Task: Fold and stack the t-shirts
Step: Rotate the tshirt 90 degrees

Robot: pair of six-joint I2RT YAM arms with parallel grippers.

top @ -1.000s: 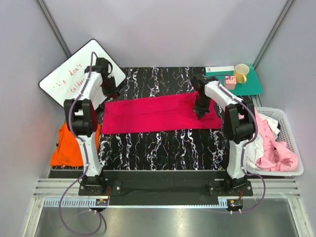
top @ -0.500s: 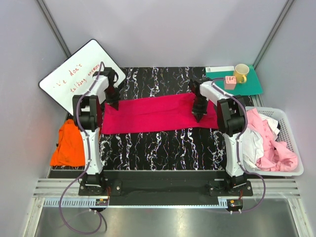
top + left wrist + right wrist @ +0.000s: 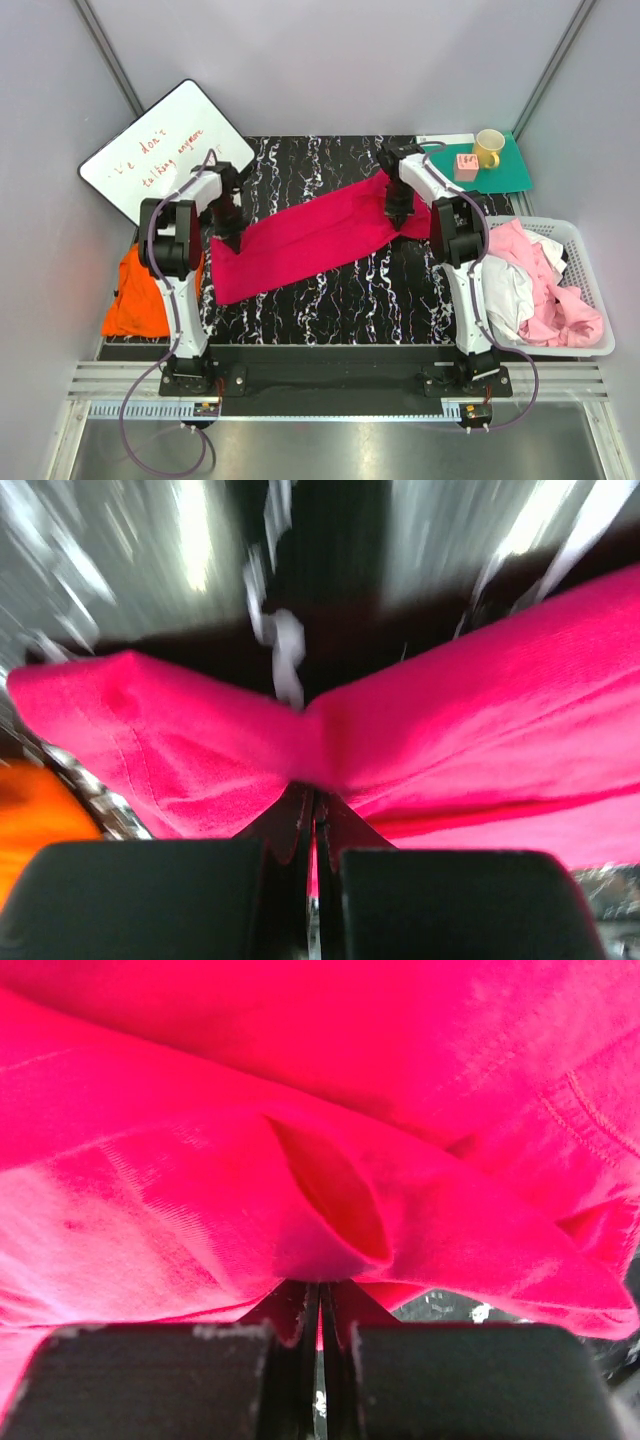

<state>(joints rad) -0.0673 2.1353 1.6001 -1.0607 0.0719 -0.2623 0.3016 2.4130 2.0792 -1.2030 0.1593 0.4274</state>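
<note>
Both arms are out over the black marbled worktop [image 3: 330,295], and the magenta shirt [image 3: 315,235] stretches between them as a long band, slanting from the far right down to the near left. The left end effector [image 3: 229,238] has its fingers pressed together on a pinch of cloth at the band's left end, and the wrist view shows the fabric bunching right at the tips. Over on the right, the right end effector [image 3: 397,210] is likewise clamped on the magenta shirt at its far right end, with a fold puckered above the closed tips. The orange shirt [image 3: 140,295] lies folded at the worktop's left edge, beside the left arm. Off to the right, a white basket [image 3: 598,350] holds the pale pink shirt [image 3: 565,315] and the white shirt [image 3: 512,295], crumpled together. A yellow mug [image 3: 488,147] stands on a green mat [image 3: 510,175] at the far right, and a whiteboard [image 3: 160,150] sits at the far left.
</note>
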